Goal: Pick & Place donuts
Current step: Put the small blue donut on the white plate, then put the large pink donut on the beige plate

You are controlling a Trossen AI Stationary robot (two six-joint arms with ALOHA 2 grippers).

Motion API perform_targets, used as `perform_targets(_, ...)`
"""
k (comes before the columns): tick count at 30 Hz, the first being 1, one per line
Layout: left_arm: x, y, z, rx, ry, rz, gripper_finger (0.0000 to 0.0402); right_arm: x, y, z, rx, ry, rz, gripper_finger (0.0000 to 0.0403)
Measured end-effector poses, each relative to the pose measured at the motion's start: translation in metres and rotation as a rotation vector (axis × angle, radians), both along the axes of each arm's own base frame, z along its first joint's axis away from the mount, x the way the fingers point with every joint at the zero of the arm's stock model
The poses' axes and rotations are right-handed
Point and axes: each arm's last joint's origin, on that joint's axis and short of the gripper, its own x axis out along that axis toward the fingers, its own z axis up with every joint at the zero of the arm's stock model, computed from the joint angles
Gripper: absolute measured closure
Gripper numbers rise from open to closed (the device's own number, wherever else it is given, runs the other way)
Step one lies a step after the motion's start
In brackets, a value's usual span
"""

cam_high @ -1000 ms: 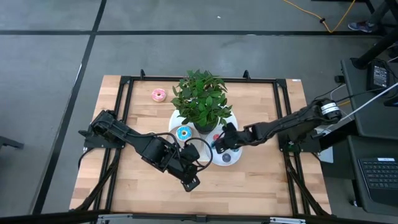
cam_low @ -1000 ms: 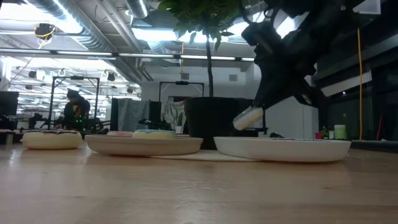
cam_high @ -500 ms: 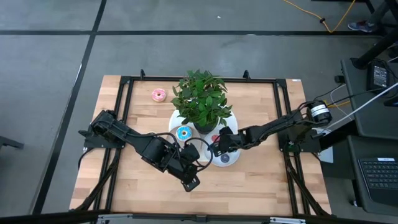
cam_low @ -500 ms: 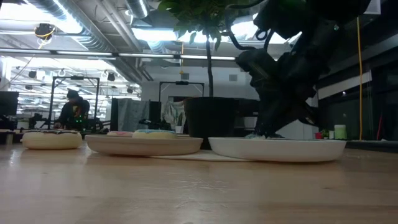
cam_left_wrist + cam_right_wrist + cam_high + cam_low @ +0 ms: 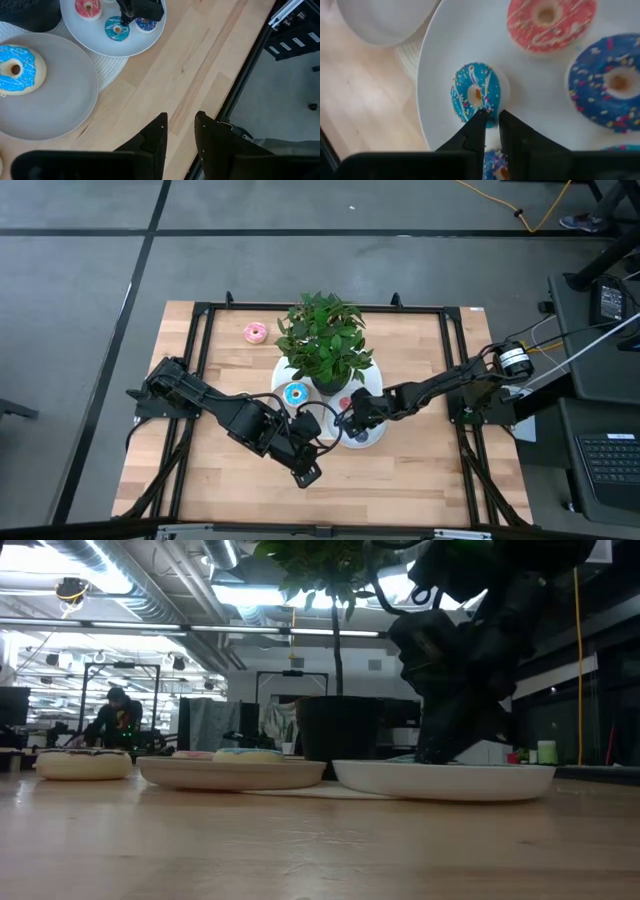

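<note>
Donuts (image 5: 475,93) lie on your white plate (image 5: 437,60) beside the plant (image 5: 322,340), the right claw (image 5: 489,120) seemingly just parted over the teal one, while the left claw (image 5: 180,132) hovers slightly open over the table (image 5: 200,65).

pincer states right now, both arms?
Left pincer: slightly open, empty, over bare table.
Right pincer: slightly open, down over the light blue donut on the white plate.
</note>
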Motion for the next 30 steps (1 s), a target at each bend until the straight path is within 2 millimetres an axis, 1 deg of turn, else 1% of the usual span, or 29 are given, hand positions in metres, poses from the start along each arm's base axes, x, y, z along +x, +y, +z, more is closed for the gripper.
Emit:
perform_targets(6, 0.0, 0.0, 0.0, 0.0, 0.0, 0.0, 0.0309, 0.0, 0.001, 0.001, -0.003, -0.002, 0.029, 0.0332)
perform_targets(11, 0.0, 0.0, 0.0, 0.0, 0.0, 0.0, 0.0307, 0.004, 0.002, 0.012, -0.035, -0.045, 0.084, 0.032)
perform_targets(20, 0.0, 0.0, 0.0, 0.0, 0.0, 0.0, 0.0311, -0.003, 0.0, 0.02, -0.049, -0.018, 0.094, 0.0273)
perform_targets(23, 0.0, 0.0, 0.0, 0.0, 0.0, 0.0, 0.0309, -0.006, -0.001, 0.028, -0.053, -0.035, 0.091, 0.0263)
perform_targets(30, 0.0, 0.0, 0.0, 0.0, 0.0, 0.0, 0.0307, -0.015, -0.005, 0.057, -0.13, -0.145, 0.099, 0.0258)
